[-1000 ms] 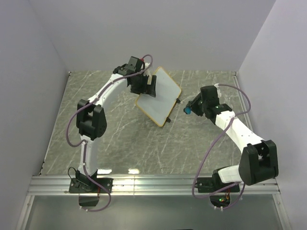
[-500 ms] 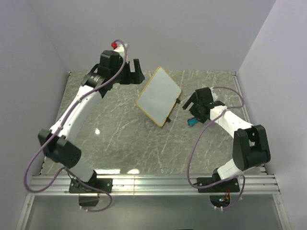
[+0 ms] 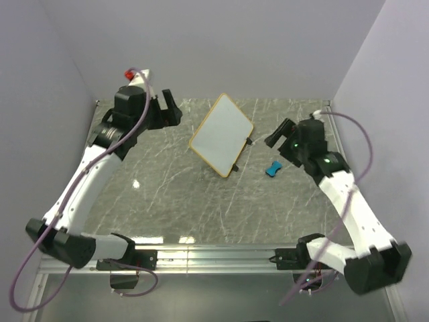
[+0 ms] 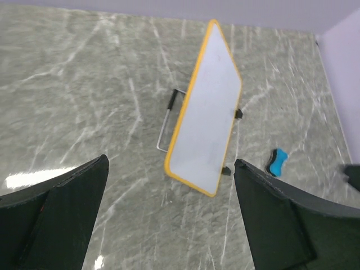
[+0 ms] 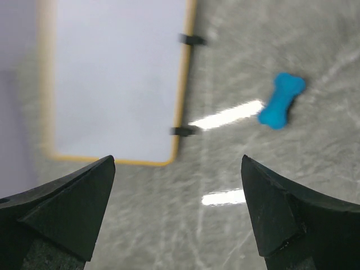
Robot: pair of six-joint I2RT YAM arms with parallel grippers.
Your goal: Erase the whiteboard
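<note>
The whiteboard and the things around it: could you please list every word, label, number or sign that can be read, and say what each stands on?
None: no text can be read in any view.
whiteboard: its face is plain white, with no writing or marks showing.
blue eraser: no label shows; it is small in the top view and blurred in the right wrist view.

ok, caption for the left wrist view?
Open left claw frames the blank whiteboard and blue eraser on the table.
</note>
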